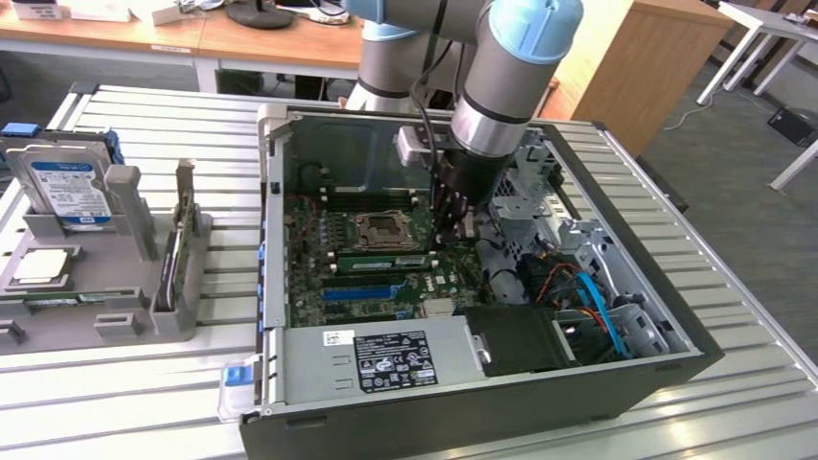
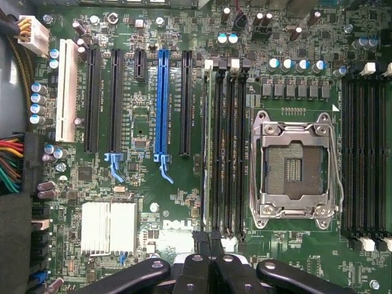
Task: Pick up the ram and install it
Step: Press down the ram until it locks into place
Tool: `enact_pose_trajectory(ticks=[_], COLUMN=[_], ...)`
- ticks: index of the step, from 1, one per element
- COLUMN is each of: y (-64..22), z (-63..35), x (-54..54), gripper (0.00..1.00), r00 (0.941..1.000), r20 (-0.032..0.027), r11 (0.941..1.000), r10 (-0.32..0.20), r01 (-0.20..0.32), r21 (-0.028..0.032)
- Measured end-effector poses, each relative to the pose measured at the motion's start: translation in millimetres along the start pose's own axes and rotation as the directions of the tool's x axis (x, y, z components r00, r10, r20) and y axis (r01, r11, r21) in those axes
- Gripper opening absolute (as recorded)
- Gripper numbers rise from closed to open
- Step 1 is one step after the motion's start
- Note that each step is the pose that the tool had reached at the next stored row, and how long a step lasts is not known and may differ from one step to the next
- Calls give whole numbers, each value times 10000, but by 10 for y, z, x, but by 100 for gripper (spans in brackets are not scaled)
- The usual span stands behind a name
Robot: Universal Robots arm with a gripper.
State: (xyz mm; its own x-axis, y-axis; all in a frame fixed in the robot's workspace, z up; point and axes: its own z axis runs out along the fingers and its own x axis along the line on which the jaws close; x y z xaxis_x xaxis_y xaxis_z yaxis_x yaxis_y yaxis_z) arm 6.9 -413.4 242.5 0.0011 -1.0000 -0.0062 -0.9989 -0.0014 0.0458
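Plainly, the ram point(image 2: 206, 147) is no longer loose. It stands on edge in one of the memory slots on the motherboard point(image 2: 153, 208), inside the open computer case point(image 1: 271, 240) that lies on the slatted metal surface point(image 1: 167, 115). In the wrist view it sits in the slot of its bank farthest from the empty CPU socket point(image 2: 294, 162), on the side toward the long blue slot point(image 2: 162, 104). In the exterior view it shows as a thin green strip point(image 1: 379, 259) just beside the socket point(image 1: 381, 230).

The end effector point(image 2: 208, 237) is clenched, its two black fingers pressed together with nothing between them, so it carries nothing. Reaching down into the case point(image 1: 447, 230), it hangs right at one end of the stick. Whether the tips rest on the edge or hover just above it I cannot tell.

The relation that matters is a straight one. The ram's long axis runs directly away from the fingertips, parallel to its empty neighbour slots and to the blue slot. Seen from outside, it stretches from the end effector toward the exterior view's left. Only the near end lies under the fingers; the far end, by the white latches, is well apart from them. I judge the stick placed in its slot, though I cannot tell whether it is pushed fully home.

A hard drive point(image 1: 64, 187) stands in a grey rack point(image 1: 128, 316) well off to the exterior view's left.
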Motion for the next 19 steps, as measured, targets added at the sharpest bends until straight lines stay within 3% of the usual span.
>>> enact_pose_trajectory(ticks=[19], y=[-2], z=[38], x=[-37], gripper=[10], r00=[10000], r20=[-3], r11=[10000], r10=[0], r01=[0], r21=[9])
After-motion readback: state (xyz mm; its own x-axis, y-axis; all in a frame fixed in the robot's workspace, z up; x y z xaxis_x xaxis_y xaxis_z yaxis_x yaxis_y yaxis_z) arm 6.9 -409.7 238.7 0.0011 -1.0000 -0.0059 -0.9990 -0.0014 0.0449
